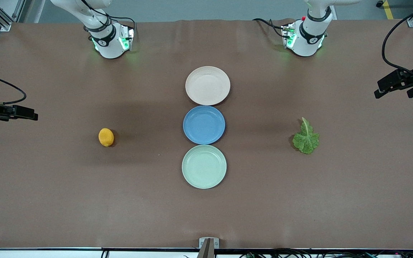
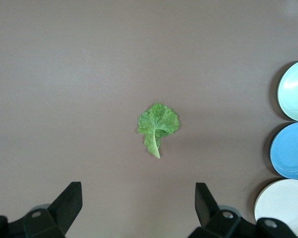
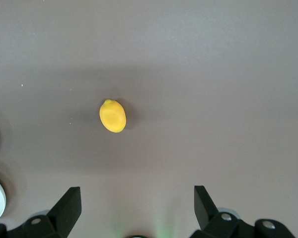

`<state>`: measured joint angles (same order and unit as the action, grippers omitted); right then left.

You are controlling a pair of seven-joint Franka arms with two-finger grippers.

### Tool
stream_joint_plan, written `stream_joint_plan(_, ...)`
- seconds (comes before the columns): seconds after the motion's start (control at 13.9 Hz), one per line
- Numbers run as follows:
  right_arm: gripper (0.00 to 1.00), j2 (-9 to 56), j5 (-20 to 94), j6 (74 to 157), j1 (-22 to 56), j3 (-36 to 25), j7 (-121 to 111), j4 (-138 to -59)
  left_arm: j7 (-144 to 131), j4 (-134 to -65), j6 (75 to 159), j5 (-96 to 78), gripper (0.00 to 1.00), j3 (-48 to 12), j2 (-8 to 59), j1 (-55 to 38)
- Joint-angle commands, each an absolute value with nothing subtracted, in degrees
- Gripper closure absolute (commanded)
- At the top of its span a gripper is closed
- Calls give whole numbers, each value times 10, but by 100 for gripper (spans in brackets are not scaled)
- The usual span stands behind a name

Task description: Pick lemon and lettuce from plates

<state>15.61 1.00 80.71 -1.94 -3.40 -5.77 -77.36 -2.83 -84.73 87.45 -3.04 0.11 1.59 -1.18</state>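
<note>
The yellow-orange lemon (image 1: pixel 106 137) (image 3: pixel 112 116) lies on the bare table toward the right arm's end, not on a plate. The crinkled green lettuce (image 1: pixel 306 138) (image 2: pixel 159 121) lies on the table toward the left arm's end. The beige-pink plate (image 1: pixel 207 85) (image 2: pixel 283 206) and the mint plate (image 1: pixel 204 166) (image 2: pixel 295 89) are both empty. High over its end of the table, my right gripper (image 1: pixel 27 114) (image 3: pixel 137 191) is open and holds nothing. My left gripper (image 1: pixel 393 94) (image 2: pixel 138 191) is likewise open and empty, high over its own end.
A blue plate (image 1: pixel 204 124) (image 2: pixel 290 151) sits empty between the two other plates, in a row down the table's middle. The arms' bases (image 1: pixel 111 41) (image 1: pixel 305 37) stand at the table's edge farthest from the front camera.
</note>
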Motion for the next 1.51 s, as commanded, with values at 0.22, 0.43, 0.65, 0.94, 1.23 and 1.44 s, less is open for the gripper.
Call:
stream_joint_plan(0.22, 0, 163, 9, 771, -23, -26, -42, -760, -24, -836, 865, -29, 0, -4, 18, -6)
stream_joint_plan(0.43, 0, 161, 4, 770, -22, -27, -41, -760, -24, -836, 865, -29, 0, -4, 18, -6)
stream_joint_plan(0.65, 0, 142, 10, 770, -7, -27, 35, -769, -24, -836, 865, -29, 0, -4, 18, -6)
stream_joint_plan(0.94, 0, 105, 9, 780, -2, -26, 36, -806, -25, -837, 865, -29, 0, -3, 17, -7)
stream_joint_plan(1.23, 0, 78, 10, 789, 0, -28, 4, -830, -25, -837, 865, -20, 0, -4, 18, -8)
stream_joint_plan(1.44, 0, 62, 10, 792, -1, -33, -14, -841, -25, -837, 865, -21, 0, -4, 18, -8)
